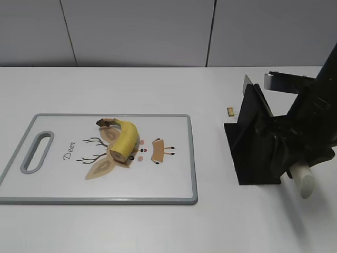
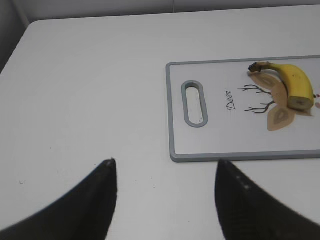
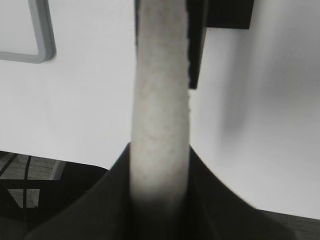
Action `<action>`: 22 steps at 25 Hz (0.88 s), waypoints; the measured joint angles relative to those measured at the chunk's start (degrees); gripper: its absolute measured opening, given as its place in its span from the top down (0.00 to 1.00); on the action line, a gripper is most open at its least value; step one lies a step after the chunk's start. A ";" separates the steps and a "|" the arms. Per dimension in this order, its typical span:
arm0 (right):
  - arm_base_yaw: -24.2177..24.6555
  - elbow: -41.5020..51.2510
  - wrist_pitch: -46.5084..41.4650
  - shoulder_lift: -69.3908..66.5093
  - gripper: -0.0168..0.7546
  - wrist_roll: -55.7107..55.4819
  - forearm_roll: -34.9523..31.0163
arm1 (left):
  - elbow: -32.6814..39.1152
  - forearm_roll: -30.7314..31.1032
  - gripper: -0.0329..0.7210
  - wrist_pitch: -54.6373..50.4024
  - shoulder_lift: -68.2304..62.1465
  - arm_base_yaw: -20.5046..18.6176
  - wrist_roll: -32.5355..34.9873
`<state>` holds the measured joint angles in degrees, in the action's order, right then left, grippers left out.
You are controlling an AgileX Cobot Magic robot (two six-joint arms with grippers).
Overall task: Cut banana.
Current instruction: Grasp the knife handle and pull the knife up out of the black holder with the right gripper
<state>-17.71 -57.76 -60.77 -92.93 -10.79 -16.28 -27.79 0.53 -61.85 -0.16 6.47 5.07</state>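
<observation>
The banana (image 1: 125, 139), a short curved yellow piece with a dark stem tip and a pale cut end, lies on the white cutting board (image 1: 174, 179) over its printed deer drawing. It also shows in the left wrist view (image 2: 295, 85). My left gripper (image 2: 165, 165) is open and empty above bare table, to the left of the board's handle end (image 2: 194, 104). My right gripper (image 3: 160, 150) is shut on a white cylindrical knife handle (image 1: 305, 183), right beside a black stand (image 1: 247, 142). The blade is hidden.
A small tan block (image 1: 230, 111) lies on the table behind the stand. The board has a grey rim and a slot handle (image 1: 37, 152) at its left end. The white table runs back to a grey wall.
</observation>
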 joint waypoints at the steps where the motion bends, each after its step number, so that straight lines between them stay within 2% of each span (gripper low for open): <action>1: 0.00 0.00 0.00 0.00 0.75 -0.36 0.00 | 0.00 0.00 0.18 0.00 0.00 0.00 0.00; 9: -0.08 0.00 0.26 6.04 0.75 -5.70 2.09 | 0.00 0.00 0.18 0.00 0.00 0.00 0.00; 22: -0.21 -0.79 1.44 14.59 0.75 -6.83 5.80 | 0.00 0.00 0.18 0.00 0.00 0.00 -0.05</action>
<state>-17.92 -58.56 -59.34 -78.35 -17.62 -10.47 -27.79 0.53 -61.85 -0.16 6.47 5.01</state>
